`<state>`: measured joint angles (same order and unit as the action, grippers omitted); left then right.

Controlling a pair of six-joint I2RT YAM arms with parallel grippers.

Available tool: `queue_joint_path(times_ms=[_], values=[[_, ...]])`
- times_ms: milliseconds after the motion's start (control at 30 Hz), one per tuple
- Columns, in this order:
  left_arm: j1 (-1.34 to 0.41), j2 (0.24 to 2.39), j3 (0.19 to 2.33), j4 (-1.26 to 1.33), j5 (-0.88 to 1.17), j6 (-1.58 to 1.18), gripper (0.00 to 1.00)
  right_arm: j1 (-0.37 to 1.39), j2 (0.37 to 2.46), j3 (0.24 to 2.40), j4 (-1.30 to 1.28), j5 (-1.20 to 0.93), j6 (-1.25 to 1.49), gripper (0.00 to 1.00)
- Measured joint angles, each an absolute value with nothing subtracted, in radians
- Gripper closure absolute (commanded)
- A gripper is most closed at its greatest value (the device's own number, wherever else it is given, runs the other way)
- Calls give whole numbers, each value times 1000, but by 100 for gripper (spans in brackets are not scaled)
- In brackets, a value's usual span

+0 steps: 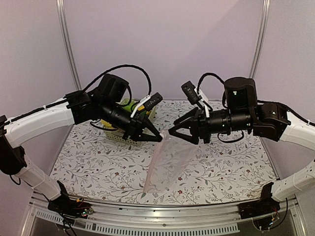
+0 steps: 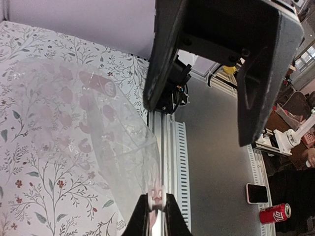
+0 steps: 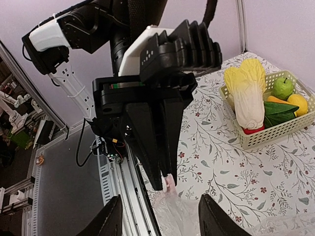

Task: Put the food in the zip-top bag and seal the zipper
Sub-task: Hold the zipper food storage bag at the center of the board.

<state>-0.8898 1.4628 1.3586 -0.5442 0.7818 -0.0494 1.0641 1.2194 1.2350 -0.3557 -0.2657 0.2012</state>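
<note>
The clear zip-top bag (image 1: 165, 164) hangs empty from its top corner down to the table. My left gripper (image 1: 158, 138) is shut on the bag's pinkish top corner and holds that corner up; the right wrist view shows the corner (image 3: 170, 181) pinched at its tips. My right gripper (image 1: 171, 134) is open and empty, facing the left one just right of the bag's mouth. The food lies in the pale green basket (image 3: 275, 132): cabbage (image 3: 246, 96), green apple (image 3: 283, 86), yellow fruit (image 3: 299, 104), dark green vegetable (image 3: 278, 115) and a red piece (image 3: 252, 130).
The basket (image 1: 123, 136) stands at the back left of the flowered table, mostly hidden behind my left arm. The table's metal front rail (image 2: 170, 147) runs close below the bag. A phone (image 2: 257, 192) and a red can (image 2: 275, 214) lie at the metal rail on the far side of the grey surface.
</note>
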Motion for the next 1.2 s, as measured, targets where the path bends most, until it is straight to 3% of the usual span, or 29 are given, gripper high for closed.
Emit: queue_joint_path(times_ms=[900, 1200], values=[[-914, 1463, 1359, -567, 857, -14, 100, 1064, 1324, 1269, -385, -407, 161, 100], [-915, 1463, 1359, -568, 852, -14, 100, 1064, 1324, 1269, -384, -410, 159, 100]])
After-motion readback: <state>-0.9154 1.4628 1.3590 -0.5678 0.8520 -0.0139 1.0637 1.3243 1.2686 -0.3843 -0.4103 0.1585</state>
